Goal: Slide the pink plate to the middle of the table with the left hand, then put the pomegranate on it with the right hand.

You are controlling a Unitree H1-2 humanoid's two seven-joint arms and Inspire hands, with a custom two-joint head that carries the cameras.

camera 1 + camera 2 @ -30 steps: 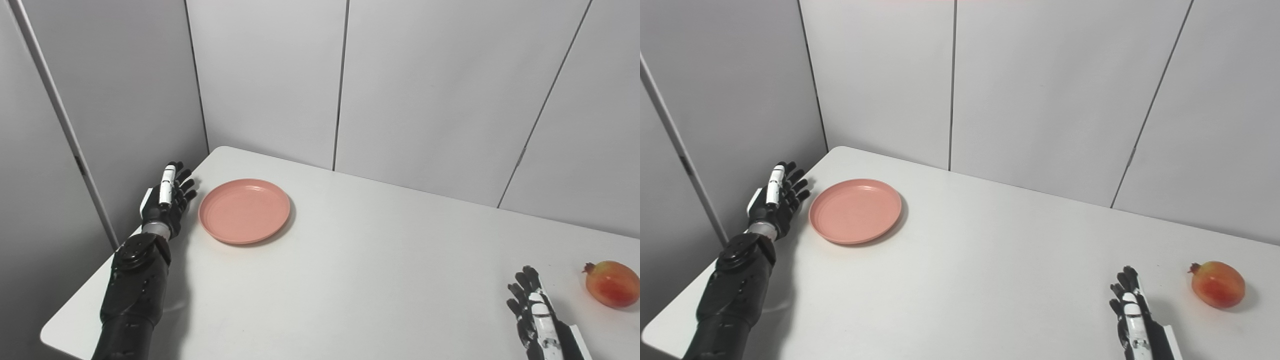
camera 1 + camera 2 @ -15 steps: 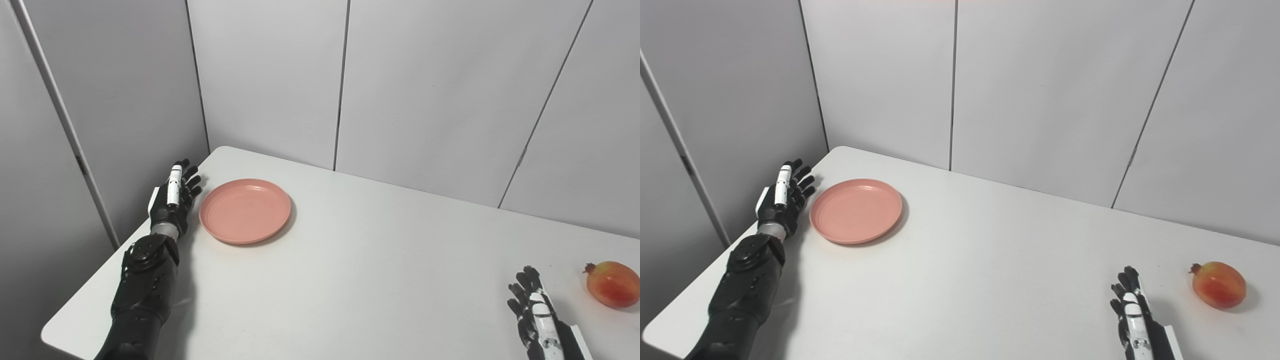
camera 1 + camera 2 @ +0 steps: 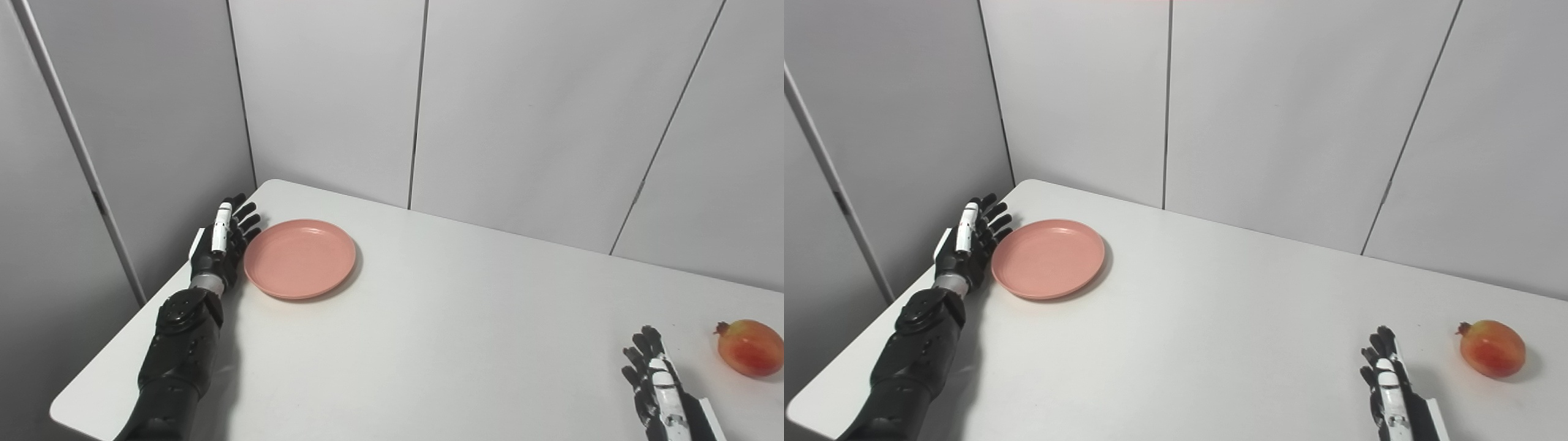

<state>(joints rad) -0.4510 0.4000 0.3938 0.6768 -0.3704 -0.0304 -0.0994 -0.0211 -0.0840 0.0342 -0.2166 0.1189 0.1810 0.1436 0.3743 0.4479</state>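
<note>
A round pink plate [image 3: 300, 258] lies flat near the table's far left corner. My left hand [image 3: 222, 245] is open, fingers straight, right against the plate's left rim. It holds nothing. A red-orange pomegranate [image 3: 751, 347] rests on the table at the far right. My right hand [image 3: 655, 389] lies open near the front edge, left of the pomegranate and apart from it.
The white table [image 3: 441, 331] has its left edge just behind my left forearm and a rounded far corner. Grey wall panels [image 3: 514, 116] stand close behind the table and on the left.
My left hand has moved right and a little forward, closing the gap to the plate's left rim. The plate, the pomegranate and my right hand have stayed put.
</note>
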